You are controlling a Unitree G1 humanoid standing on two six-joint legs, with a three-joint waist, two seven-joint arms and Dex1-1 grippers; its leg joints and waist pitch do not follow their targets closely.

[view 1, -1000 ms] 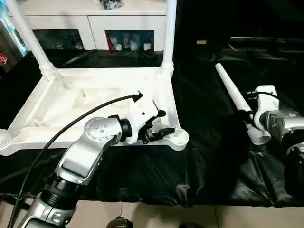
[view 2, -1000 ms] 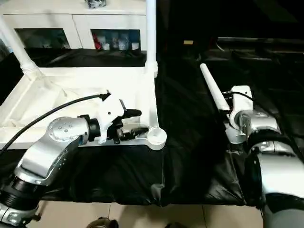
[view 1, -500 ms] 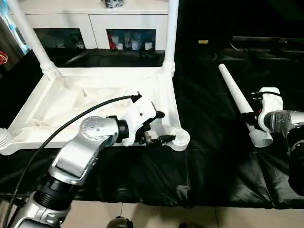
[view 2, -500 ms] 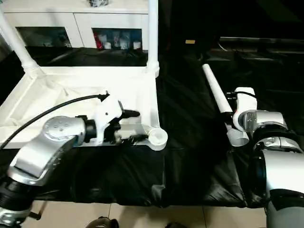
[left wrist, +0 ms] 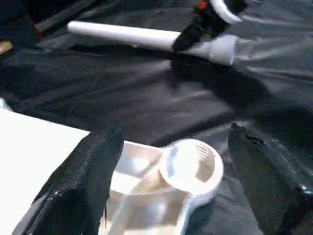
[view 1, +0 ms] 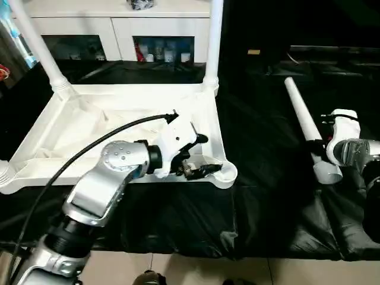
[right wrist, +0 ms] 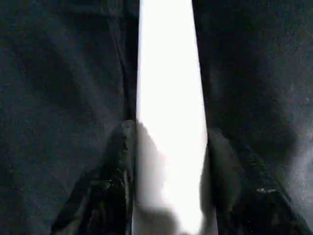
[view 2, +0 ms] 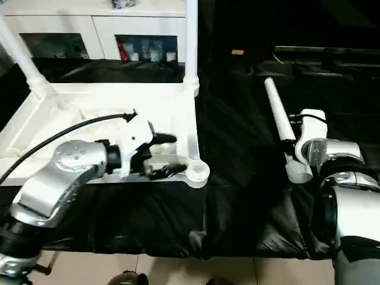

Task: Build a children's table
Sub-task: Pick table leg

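Your left claw (left wrist: 168, 196) is wide open, its fingers (left wrist: 80, 181) on either side of the empty near-right corner socket (view 1: 228, 173) of the upside-down table (view 1: 119, 127), gripping nothing. Your right claw (right wrist: 168, 186) is clamped on the loose leg (view 1: 307, 126), fingers on both sides of it near the thick end; the leg lies on the black sheet (view 1: 261, 154), well right of the table. Two legs (view 1: 212, 41) already stand upright in the far sockets, with a white cabinet (view 1: 113, 29) behind them.
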